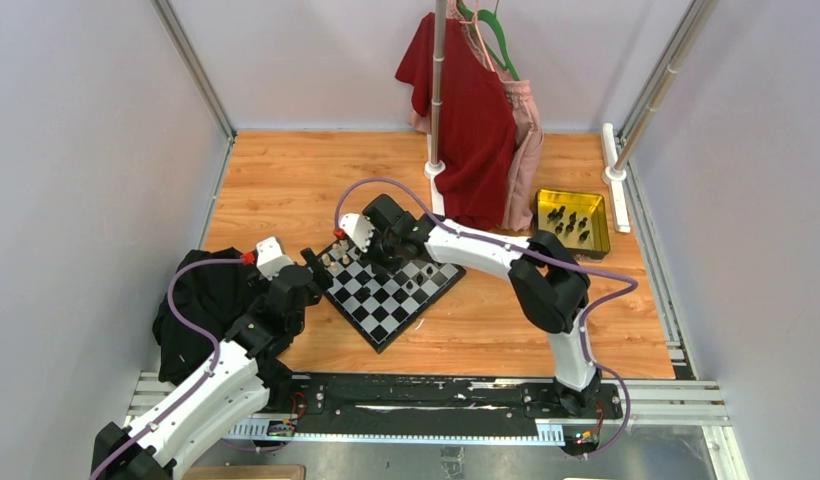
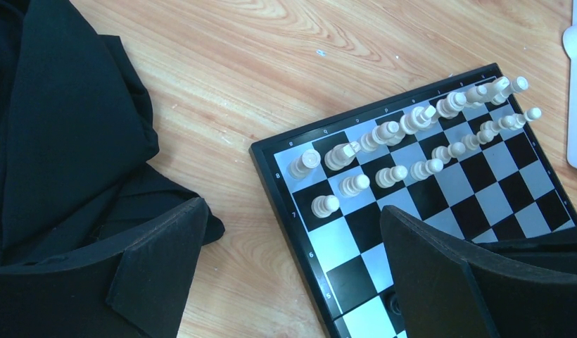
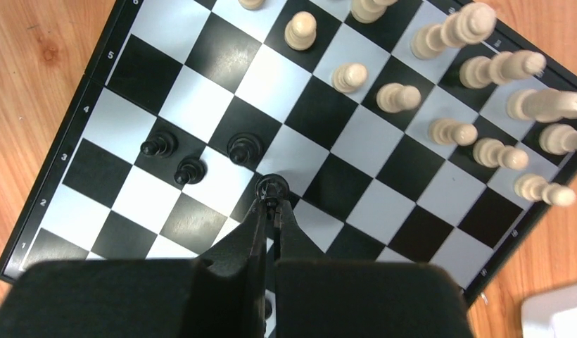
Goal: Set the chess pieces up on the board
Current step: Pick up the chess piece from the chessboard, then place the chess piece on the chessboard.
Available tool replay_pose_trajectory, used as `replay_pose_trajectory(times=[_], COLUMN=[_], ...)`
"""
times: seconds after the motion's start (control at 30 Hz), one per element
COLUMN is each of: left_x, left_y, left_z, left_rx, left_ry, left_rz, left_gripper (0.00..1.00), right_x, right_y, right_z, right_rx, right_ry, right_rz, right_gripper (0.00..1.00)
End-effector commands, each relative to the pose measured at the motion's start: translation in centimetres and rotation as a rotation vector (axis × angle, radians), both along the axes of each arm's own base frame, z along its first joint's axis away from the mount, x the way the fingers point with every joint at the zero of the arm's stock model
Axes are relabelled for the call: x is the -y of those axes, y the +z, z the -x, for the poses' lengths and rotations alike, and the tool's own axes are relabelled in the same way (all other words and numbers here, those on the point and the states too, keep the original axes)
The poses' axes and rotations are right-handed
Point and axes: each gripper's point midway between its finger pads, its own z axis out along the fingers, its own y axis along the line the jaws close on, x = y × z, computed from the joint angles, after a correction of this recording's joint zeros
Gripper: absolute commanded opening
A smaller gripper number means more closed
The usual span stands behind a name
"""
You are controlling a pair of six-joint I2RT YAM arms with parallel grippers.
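The checkered board lies turned diagonally on the wooden table. Two rows of cream pieces stand along its far-left side and also show in the right wrist view. Three black pieces stand together on the board. My right gripper is shut on one more black piece over a dark square near them; I cannot tell whether it touches the board. My left gripper is open and empty, hovering over the board's left rim. It also shows in the top view, as does the right gripper.
A yellow translucent tray at the back right holds several black pieces. A black cloth lies left of the board, also in the left wrist view. Red and pink garments hang on a stand behind the board.
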Motion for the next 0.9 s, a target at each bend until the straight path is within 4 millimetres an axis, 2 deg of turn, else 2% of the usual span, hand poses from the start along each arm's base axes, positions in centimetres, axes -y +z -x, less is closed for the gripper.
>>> replay_pose_trajectory(times=[0.0,0.13,0.37,0.6,0.87], left_x=[-0.1,-0.1,-0.1,0.1,0.3], left_y=[0.1,0.0,0.0,-0.2,-0.5], left_z=[-0.1,-0.1,0.0,-0.1,-0.1], left_rx=[0.011,0.010,0.011,0.011,0.004], left_ry=[0.010,0.010,0.006,-0.001,-0.005], left_rz=[-0.001,-0.001,-0.001,0.004,0.009], left_gripper=[1.00,1.00,1.00,1.00,1.00], right_x=[1.6,3.1,6.9,11.1,14.5], right_y=[2.8,3.8,4.7,4.1,2.5], right_z=[-0.3,-0.2,0.4,0.9,1.5], right_rx=[0.026,0.041,0.068,0.079,0.059], right_ry=[-0.077,-0.139,-0.278,-0.422,-0.500], right_rz=[-0.020,-0.008,0.025,0.069,0.107], right_gripper=[0.00,0.00,0.00,0.00,0.00])
